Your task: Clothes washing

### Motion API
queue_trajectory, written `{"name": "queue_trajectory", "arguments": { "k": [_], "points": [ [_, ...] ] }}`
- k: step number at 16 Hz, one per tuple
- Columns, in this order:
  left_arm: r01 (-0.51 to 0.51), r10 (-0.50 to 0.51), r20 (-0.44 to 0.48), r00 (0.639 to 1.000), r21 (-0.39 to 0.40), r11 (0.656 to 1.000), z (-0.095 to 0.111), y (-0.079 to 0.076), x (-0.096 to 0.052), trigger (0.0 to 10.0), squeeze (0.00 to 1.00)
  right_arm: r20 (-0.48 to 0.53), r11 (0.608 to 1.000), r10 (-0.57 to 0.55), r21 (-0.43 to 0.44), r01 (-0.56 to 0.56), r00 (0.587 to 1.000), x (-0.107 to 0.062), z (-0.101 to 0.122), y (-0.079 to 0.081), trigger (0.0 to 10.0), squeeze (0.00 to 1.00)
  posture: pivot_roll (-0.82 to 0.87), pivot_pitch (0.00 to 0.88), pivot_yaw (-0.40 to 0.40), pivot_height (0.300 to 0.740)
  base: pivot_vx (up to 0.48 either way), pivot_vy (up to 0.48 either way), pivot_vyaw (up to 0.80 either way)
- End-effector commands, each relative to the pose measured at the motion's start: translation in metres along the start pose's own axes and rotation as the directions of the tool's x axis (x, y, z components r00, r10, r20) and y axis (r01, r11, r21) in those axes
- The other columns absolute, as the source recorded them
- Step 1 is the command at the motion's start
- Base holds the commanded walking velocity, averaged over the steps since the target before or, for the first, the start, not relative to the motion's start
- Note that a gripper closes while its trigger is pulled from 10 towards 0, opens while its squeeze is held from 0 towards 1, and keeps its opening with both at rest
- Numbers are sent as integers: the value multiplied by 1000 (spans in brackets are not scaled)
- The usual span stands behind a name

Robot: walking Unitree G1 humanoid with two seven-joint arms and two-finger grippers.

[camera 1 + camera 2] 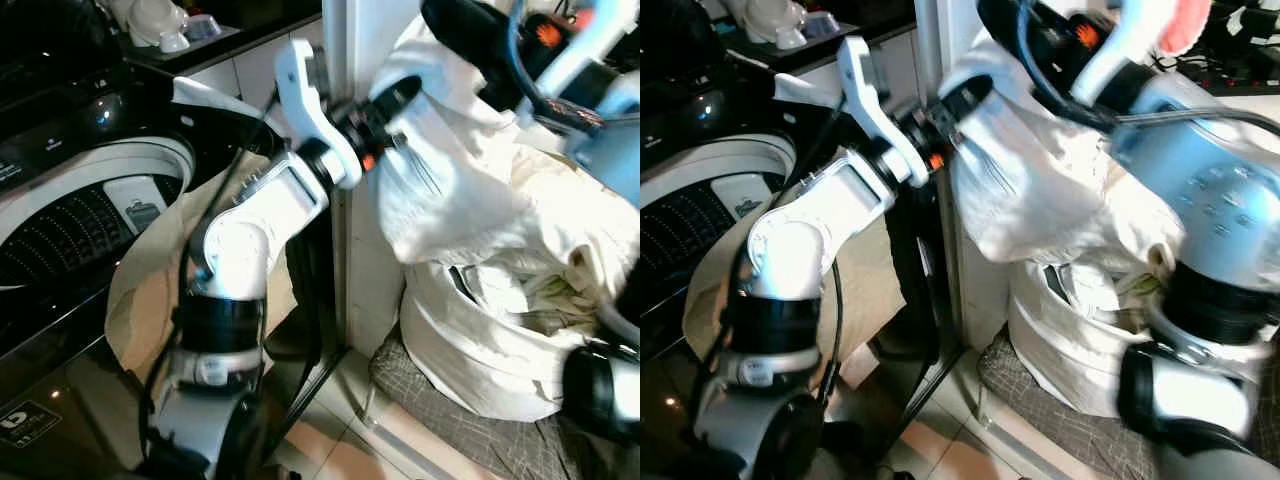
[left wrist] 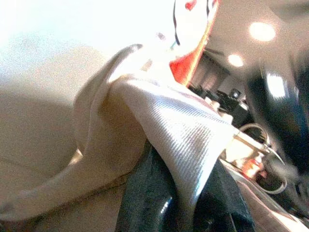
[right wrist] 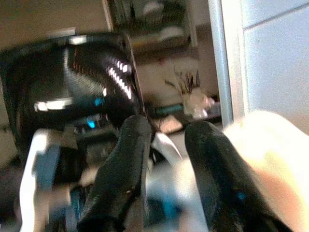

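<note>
Left gripper: black fingers clamped on a fold of the white ribbed cloth garment, lifted above the white laundry bag.
Right gripper: fingers slightly apart, against the same garment.
Washing machine: beside, at left.

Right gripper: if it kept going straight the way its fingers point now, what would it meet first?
Probably the kitchen counter and shelves at the back; depth is blurred.
</note>
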State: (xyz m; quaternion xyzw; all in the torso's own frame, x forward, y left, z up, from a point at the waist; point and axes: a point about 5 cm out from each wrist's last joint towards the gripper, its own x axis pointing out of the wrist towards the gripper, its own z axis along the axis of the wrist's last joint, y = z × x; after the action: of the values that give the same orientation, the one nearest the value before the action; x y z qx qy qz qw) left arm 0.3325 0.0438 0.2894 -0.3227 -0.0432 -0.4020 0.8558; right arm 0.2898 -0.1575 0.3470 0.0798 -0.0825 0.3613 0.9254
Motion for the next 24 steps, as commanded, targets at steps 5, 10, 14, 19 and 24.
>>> {"name": "queue_trajectory", "arguments": {
  "k": [5, 10, 14, 19, 24],
  "points": [
    [-321, 181, 353, 918, 394, 861, 128, 21, -5, 0, 0, -46, 986, 107, -124, -112, 993, -22, 5, 11, 10000, 0, -122, 0, 111, 740, 0, 0, 0],
    [-815, 15, 815, 579, 578, 33, 273, -30, -27, 0, 0, 17, 990, -70, -118, 72, 997, -18, 5, -13, 10000, 0, -90, 0, 99, 740, 0, 0, 0],
    [-701, 137, 751, 646, 655, -283, 260, 5, -21, 0, 0, 19, 992, -42, -121, 44, 999, -16, -6, -3, 10000, 0, -109, 0, 133, 740, 0, 0, 0],
    [-567, 560, 543, 626, 810, -150, 187, 106, -45, 0, 0, -82, 995, -43, -95, 35, 996, -11, -38, 7, 10000, 0, -126, 0, 132, 740, 0, 0, 0],
    [-665, 906, 261, 333, 747, 30, 117, 179, -110, 10000, 1000, -247, 999, 9, -46, -21, 969, -13, -81, 32, 10000, 0, -166, 0, 154, 740, 0, 0, 0]
  ]
}}
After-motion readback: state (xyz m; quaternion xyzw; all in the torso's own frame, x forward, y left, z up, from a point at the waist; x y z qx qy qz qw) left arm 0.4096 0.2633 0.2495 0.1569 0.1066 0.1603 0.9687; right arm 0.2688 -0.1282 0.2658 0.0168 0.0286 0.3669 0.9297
